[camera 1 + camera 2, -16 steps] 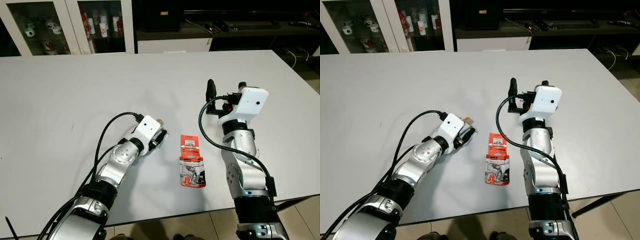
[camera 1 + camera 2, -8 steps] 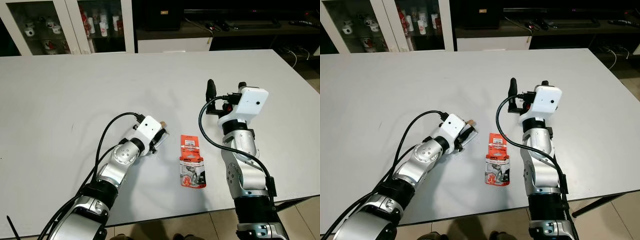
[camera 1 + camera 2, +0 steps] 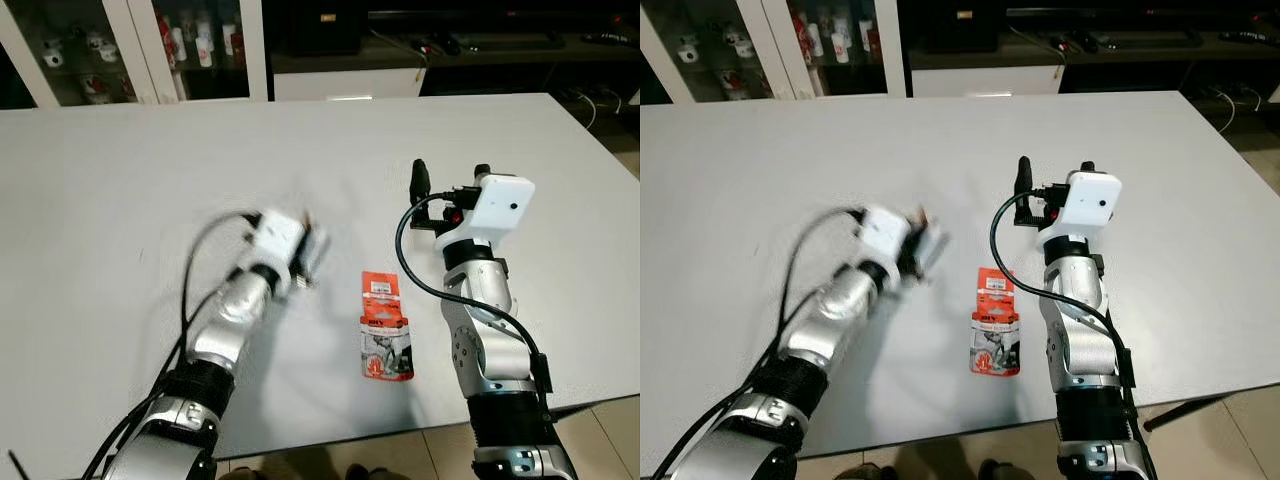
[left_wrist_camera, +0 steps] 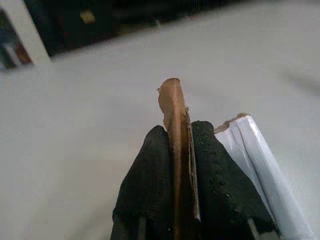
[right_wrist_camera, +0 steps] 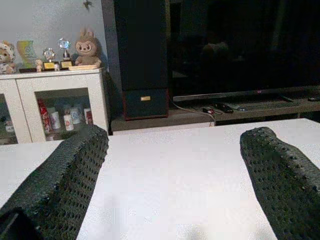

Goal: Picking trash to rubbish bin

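Scrap (image 4: 172, 107) of brown card pinched in L gripper (image 4: 176, 134), blurred above table (image 3: 120, 150). R gripper (image 5: 175, 165) spread wide, level nr red packet (image 3: 385, 322).

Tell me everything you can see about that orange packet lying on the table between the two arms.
The orange packet is a flat, glossy pouch, orange-red with a white label near its far end and a pale picture panel nearer the robot. It lies flat and lengthwise on the white table, untouched, close to the near edge. The right arm stands just beside it, its open hand raised beyond it. The blurred left hand is off to its other side, clamping a brown cardboard scrap.
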Controlling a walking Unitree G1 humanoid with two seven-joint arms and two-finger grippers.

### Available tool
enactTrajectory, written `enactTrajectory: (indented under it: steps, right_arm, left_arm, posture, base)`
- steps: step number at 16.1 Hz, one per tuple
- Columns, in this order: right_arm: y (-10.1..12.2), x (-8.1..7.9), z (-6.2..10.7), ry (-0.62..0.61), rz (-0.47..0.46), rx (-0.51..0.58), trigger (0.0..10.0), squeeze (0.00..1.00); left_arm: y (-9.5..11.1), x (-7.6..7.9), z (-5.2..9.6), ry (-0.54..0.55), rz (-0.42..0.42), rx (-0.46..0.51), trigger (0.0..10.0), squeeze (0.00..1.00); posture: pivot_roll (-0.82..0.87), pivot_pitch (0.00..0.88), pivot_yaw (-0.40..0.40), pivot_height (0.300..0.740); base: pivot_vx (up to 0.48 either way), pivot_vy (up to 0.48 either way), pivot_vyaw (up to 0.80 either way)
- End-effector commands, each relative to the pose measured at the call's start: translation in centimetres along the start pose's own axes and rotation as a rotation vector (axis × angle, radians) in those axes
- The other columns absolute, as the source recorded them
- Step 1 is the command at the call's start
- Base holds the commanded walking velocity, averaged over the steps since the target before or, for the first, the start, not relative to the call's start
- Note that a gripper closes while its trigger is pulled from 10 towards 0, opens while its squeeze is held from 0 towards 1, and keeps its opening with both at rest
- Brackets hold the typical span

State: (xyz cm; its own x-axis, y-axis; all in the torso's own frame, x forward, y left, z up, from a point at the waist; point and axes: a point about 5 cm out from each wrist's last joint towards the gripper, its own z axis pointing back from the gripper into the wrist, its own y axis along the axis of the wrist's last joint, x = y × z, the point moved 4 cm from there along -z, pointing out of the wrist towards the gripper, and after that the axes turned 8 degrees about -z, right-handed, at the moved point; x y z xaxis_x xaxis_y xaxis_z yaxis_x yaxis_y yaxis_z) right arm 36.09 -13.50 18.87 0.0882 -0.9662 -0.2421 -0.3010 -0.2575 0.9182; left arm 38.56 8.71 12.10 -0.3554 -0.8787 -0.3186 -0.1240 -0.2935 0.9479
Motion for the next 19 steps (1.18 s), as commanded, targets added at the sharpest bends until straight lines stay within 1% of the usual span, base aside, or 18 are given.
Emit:
enactTrajectory:
  steps: [1, 2, 5, 6, 7, 8, 10, 11, 12, 13, 14, 15, 16, 17, 19]
  right_arm:
    - [-0.4, 0.1, 0.2, -0.002, -0.005, -0.019, 10.0, 0.00]
    - [-0.5, 0.1, 0.2, 0.000, -0.006, -0.019, 10.0, 0.00]
    - [-0.6, 0.1, 0.2, 0.003, -0.008, -0.025, 10.0, 0.00]
    - [-0.9, 0.1, 0.3, 0.011, -0.009, -0.043, 10.0, 0.00]
    - [-1.5, 0.3, 0.5, 0.012, -0.014, -0.070, 10.0, 0.00]
    - [-2.3, 0.9, 0.7, -0.003, -0.002, -0.115, 10.0, 0.00]
    - [-3.3, 1.6, 1.0, 0.008, 0.037, -0.179, 10.0, 0.00]
    - [-3.6, 1.5, 1.2, 0.029, 0.036, -0.203, 10.0, 0.41]
    - [-4.0, 1.5, 1.5, 0.043, 0.028, -0.226, 10.0, 1.00]
    - [-4.1, 1.4, 1.6, 0.053, 0.020, -0.235, 10.0, 1.00]
    - [-5.1, 1.1, 2.1, 0.085, 0.022, -0.298, 10.0, 1.00]
    - [-5.2, 1.1, 2.2, 0.092, 0.030, -0.307, 10.0, 1.00]
    - [-5.7, 0.9, 2.5, 0.107, 0.023, -0.341, 10.0, 1.00]
    - [-5.8, 0.8, 2.6, 0.115, 0.020, -0.349, 10.0, 1.00]
    - [-5.9, -0.1, 3.1, 0.170, 0.002, -0.368, 10.0, 1.00]
  left_arm:
    - [1.7, -1.0, -0.2, 0.055, 0.044, 0.069, 10.0, 0.00]
    - [2.5, -1.8, -0.1, 0.086, 0.073, 0.102, 10.0, 0.00]
    - [4.7, -3.3, 0.1, 0.147, 0.131, 0.195, 10.0, 0.00]
    - [5.1, -3.8, 0.4, 0.184, 0.125, 0.208, 10.0, 0.00]
    - [4.7, -4.1, 0.6, 0.211, 0.110, 0.194, 10.0, 0.00]
    - [3.7, -4.0, 0.8, 0.221, 0.097, 0.156, 10.0, 0.00]
    - [2.8, -3.5, 1.1, 0.209, 0.077, 0.124, 10.0, 0.00]
    - [2.6, -3.4, 1.2, 0.208, 0.076, 0.117, 10.0, 0.00]
    - [2.6, -3.3, 1.4, 0.207, 0.070, 0.111, 10.0, 0.00]
    - [2.5, -3.2, 1.4, 0.208, 0.067, 0.108, 10.0, 0.00]
    - [2.4, -3.2, 1.4, 0.212, 0.059, 0.102, 10.0, 0.00]
    - [2.4, -3.2, 1.4, 0.213, 0.058, 0.101, 10.0, 0.00]
    - [2.4, -3.3, 1.4, 0.213, 0.040, 0.094, 10.0, 0.00]
    - [2.4, -3.3, 1.4, 0.213, 0.035, 0.093, 10.0, 0.00]
    - [2.5, -3.4, 1.4, 0.218, 0.030, 0.096, 10.0, 0.00]
  posture:
    - [-0.03, 0.078, -0.029, 0.740]
    - [-0.03, 0.078, -0.030, 0.740]
    - [-0.03, 0.077, -0.030, 0.740]
    - [-0.03, 0.078, -0.029, 0.740]
    - [-0.03, 0.079, -0.029, 0.740]
    - [-0.03, 0.079, -0.029, 0.740]
    - [-0.03, 0.083, -0.032, 0.740]
    - [-0.03, 0.085, -0.033, 0.740]
    - [-0.03, 0.084, -0.034, 0.740]
    - [-0.03, 0.086, -0.035, 0.740]
    - [-0.04, 0.086, -0.036, 0.740]
    - [-0.04, 0.086, -0.036, 0.740]
    - [-0.04, 0.087, -0.038, 0.740]
    - [-0.04, 0.087, -0.038, 0.740]
    - [-0.04, 0.089, -0.040, 0.740]
  base:
    - [0.000, 0.000, 0.00]
    - [0.000, 0.000, 0.00]
    - [0.000, 0.000, 0.00]
    - [0.000, 0.000, 0.00]
    - [0.000, 0.000, 0.00]
    - [0.000, 0.000, 0.00]
    - [0.000, 0.000, 0.00]
    - [0.000, 0.000, 0.00]
    - [0.000, 0.000, 0.00]
    - [0.000, 0.000, 0.00]
    - [0.000, 0.000, 0.00]
    - [0.000, 0.000, 0.00]
    - [0.000, 0.000, 0.00]
    - [0.000, 0.000, 0.00]
    - [0.000, 0.000, 0.00]
